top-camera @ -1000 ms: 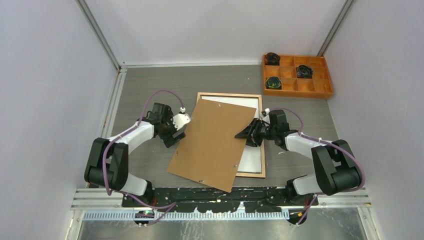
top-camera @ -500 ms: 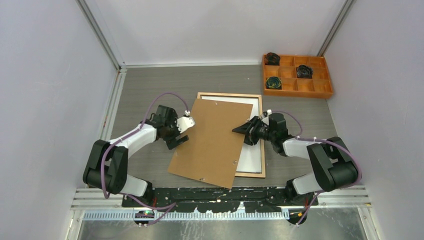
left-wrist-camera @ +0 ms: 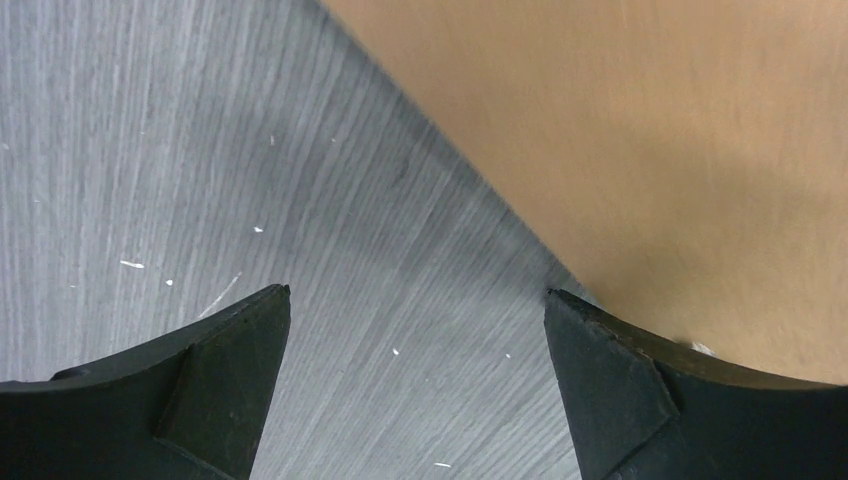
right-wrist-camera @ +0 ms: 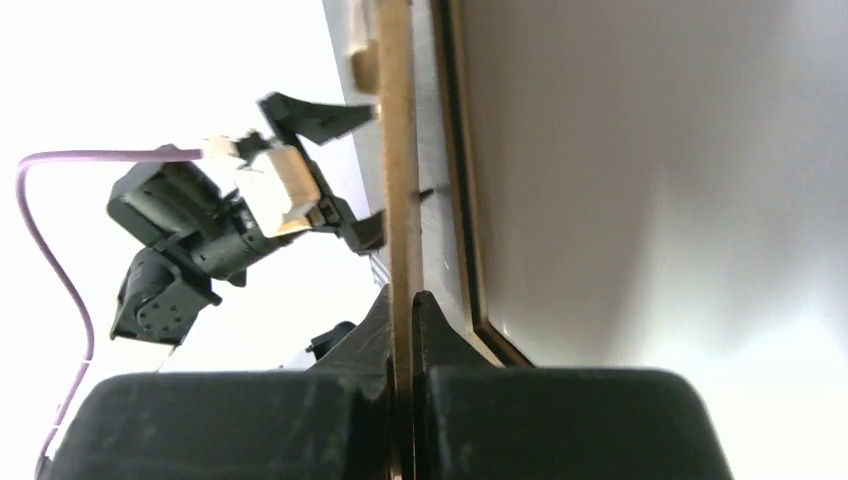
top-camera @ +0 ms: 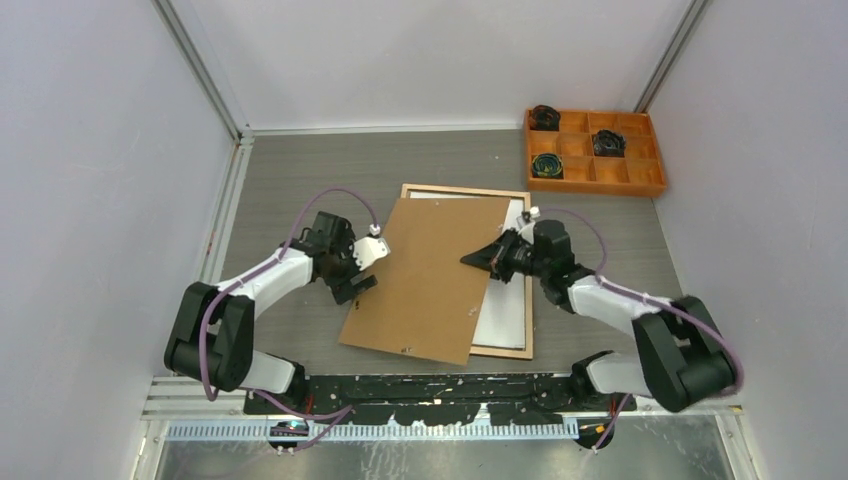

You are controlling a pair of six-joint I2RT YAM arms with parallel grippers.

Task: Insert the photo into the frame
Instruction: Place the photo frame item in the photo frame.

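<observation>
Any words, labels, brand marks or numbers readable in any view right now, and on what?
None: no readable text in any view.
backing panel: plain brown, no print.
frame: bare wood-coloured edge, no label.
orange tray: no marking visible; the dark items in it are too small to tell.

Brown hardboard backing panel [top-camera: 430, 275] at the centre of the grey wood-grain surface [top-camera: 300, 170], lying skewed, long sides leaning toward 1 o'clock. Seen edge-on in the right wrist view [right-wrist-camera: 400, 200], raised off the surface on that side. Orange compartment tray [top-camera: 600, 186] at 2 o'clock, slightly apart from the panel, near the far right corner. Dark coiled items in three of its compartments [top-camera: 545, 117] [top-camera: 607, 142] [top-camera: 547, 165], too small to identify. Small white specks [left-wrist-camera: 130, 264] scattered over the surface beside the panel's left edge.
</observation>
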